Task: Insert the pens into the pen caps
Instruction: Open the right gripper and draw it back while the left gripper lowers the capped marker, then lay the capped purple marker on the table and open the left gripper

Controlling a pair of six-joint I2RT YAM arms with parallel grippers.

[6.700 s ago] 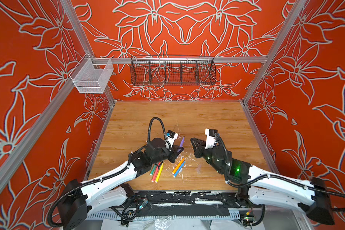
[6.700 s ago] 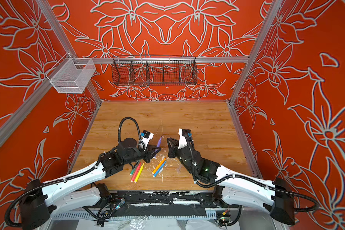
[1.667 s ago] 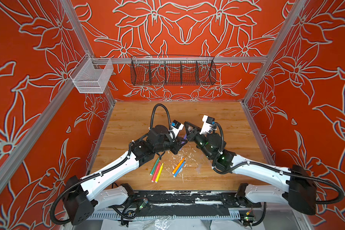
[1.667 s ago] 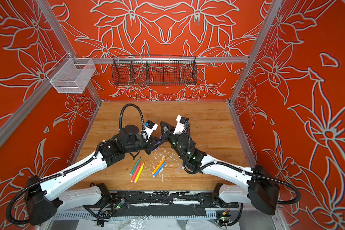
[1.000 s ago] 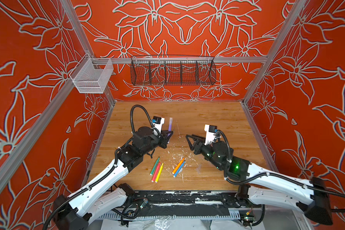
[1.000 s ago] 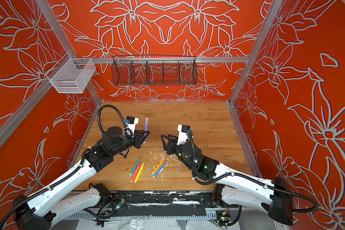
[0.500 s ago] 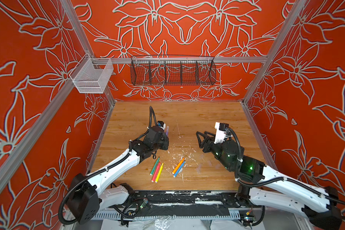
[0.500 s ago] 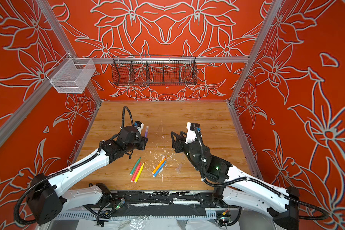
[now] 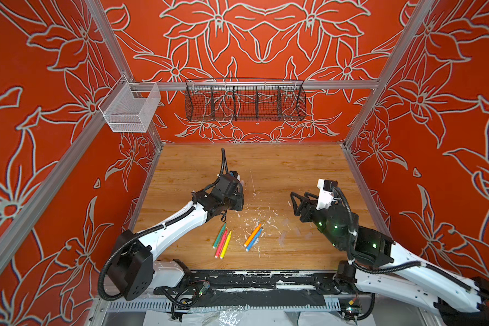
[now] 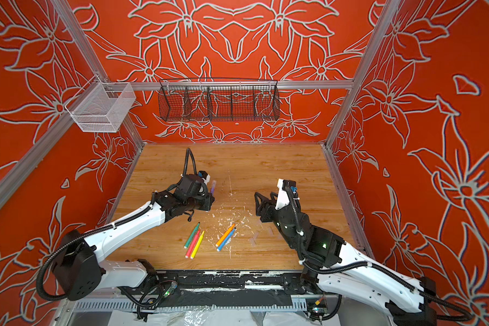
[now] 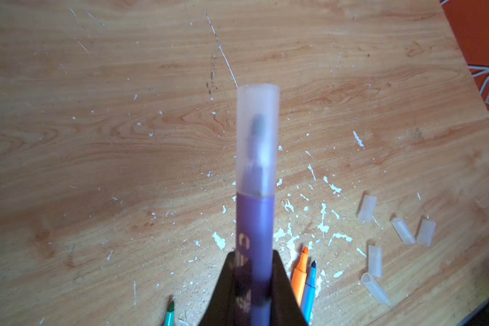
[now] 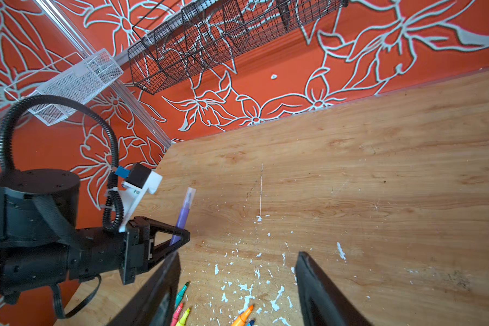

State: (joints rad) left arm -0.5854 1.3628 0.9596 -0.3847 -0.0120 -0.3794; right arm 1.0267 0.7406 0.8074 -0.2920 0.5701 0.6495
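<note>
One down, it seems: left tool [image 11: 253, 285] clamps the capped purple pen [image 11: 255, 225] nearer the table's [image 9: 280, 163] left edge; right tool [image 12: 237, 259] gapes empty. Next, lay it down, then start on the pens [image 9: 221, 242] by the front edge.

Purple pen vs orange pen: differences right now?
The purple pen is clamped in the left gripper, standing roughly upright; the orange pen lies loose and flat on the table. The purple pen wears a clear cap; the orange pen's tip is bare. Both are slim markers.
</note>
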